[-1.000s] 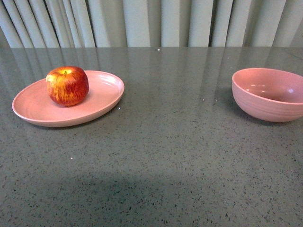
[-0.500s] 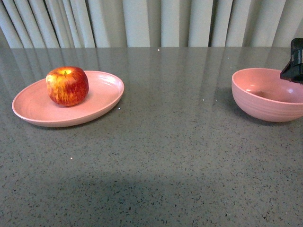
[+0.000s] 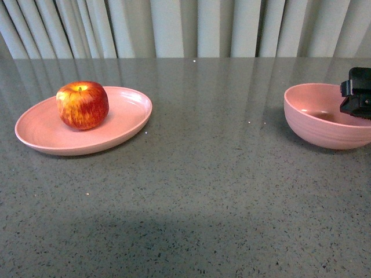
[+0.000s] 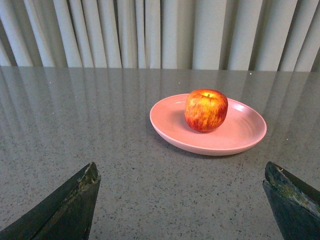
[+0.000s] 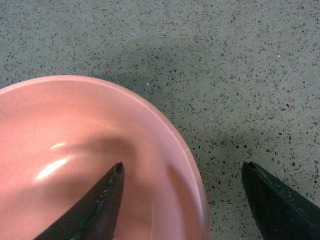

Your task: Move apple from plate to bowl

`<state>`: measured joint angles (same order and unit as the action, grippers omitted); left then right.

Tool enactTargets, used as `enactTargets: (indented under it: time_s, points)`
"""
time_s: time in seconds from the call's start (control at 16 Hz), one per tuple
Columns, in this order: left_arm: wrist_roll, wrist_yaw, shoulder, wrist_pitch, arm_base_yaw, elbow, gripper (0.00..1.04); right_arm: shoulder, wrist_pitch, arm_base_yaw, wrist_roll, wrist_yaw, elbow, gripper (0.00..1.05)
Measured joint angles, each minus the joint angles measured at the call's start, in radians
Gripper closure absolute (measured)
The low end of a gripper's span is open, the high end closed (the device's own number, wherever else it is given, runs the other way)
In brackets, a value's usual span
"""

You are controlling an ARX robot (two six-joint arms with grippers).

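Grey speckled stone makes up the table (image 3: 197, 191) that carries everything. From the front, the apple (image 3: 82, 104) sits stem-up on the pink plate (image 3: 124, 113), far across the table from the black end of the right arm (image 3: 357, 92). That arm end hangs at the rim of the pink bowl (image 3: 322, 124). Only this view takes in plate and bowl together.

The left wrist camera shows the left gripper (image 4: 180, 167) with its fingers (image 4: 75, 200) spread wide. The apple (image 4: 206, 110) and plate (image 4: 240, 135) lie ahead of it, well beyond the fingertips. The yellow patch round the stem shows plainly.

The right wrist camera looks down at a slant. The right gripper (image 5: 183, 166) is closing and straddles the bowl's (image 5: 75, 115) rim. One finger (image 5: 102, 205) hangs over the glossy inside and the other over the table outside. This view shows the bowl's interior closest.
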<state>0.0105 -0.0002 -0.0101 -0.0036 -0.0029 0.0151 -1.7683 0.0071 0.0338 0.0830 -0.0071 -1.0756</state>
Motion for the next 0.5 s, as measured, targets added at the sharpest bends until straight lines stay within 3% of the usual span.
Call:
enactTargets:
  time_s: [0.12, 0.19, 0.31, 0.38, 0.5]
  points:
    - [0.0, 0.0, 0.0, 0.0, 0.0, 0.0, 0.07, 0.0, -0.01, 0.0, 0.013, 0.0, -0.003, 0.52]
    - [0.0, 0.0, 0.0, 0.0, 0.0, 0.0, 0.07, 0.0, -0.014, 0.006, 0.027, -0.004, -0.008, 0.76]
    - [0.0, 0.0, 0.0, 0.0, 0.0, 0.0, 0.07, 0.0, -0.018, 0.006, 0.034, -0.012, -0.016, 0.96]
    - [0.0, 0.0, 0.0, 0.0, 0.0, 0.0, 0.07, 0.0, -0.019, 0.006, 0.04, -0.016, -0.023, 1.02]
    - [0.0, 0.0, 0.0, 0.0, 0.0, 0.0, 0.07, 0.001, -0.03, 0.006, 0.05, -0.025, -0.029, 1.02]
